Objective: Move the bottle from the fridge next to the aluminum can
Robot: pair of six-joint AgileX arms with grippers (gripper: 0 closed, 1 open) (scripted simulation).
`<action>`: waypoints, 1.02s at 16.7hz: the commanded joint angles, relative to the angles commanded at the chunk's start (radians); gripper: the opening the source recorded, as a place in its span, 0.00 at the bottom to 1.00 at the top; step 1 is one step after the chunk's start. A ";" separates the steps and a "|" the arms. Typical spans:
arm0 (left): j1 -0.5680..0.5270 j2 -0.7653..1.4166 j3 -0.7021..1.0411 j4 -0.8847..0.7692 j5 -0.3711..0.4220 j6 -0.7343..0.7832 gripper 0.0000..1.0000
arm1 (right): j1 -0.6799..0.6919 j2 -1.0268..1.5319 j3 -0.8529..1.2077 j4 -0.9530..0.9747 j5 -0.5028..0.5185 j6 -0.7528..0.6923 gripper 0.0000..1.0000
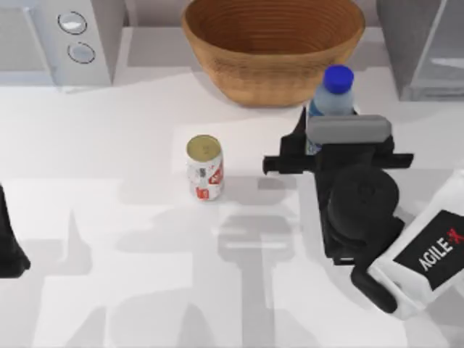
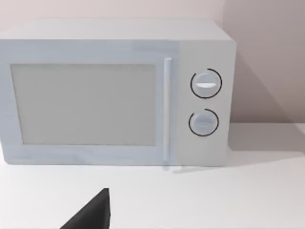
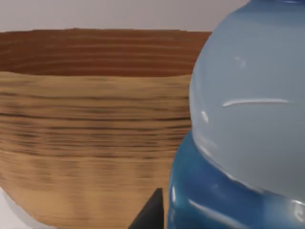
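Two stages of the job look finished as I judge it; the bottle (image 1: 334, 94) is already out of the fridge (image 1: 424, 47), which sits at the table's two o'clock corner, and it stands upright near the centre-right, just in front of the wicker basket (image 1: 272, 45); my right gripper (image 1: 328, 141) is at the bottle's body, its jaws seemingly closed round the label, though the wrist hides the fingertips and the hold is a judgement; the right wrist view has the bottle pressed close with the basket wall behind it. What remains is the carry toward nine o'clock, since the aluminum can (image 1: 204, 167) stands well apart from the bottle, then setting it down beside the can and letting go; my left arm rests parked at the table's nine o'clock edge, facing the white microwave (image 2: 114, 93).
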 joint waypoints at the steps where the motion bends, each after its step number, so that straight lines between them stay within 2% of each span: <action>1: 0.000 0.000 0.000 0.000 0.000 0.000 1.00 | 0.021 0.001 -0.004 0.004 0.021 -0.001 0.00; 12: 0.000 0.000 0.000 0.000 0.000 0.000 1.00 | 0.033 0.002 -0.006 0.006 0.033 -0.001 0.00; 17: 0.000 0.000 0.000 0.000 0.000 0.000 1.00 | 0.033 0.002 -0.006 0.006 0.033 -0.001 0.38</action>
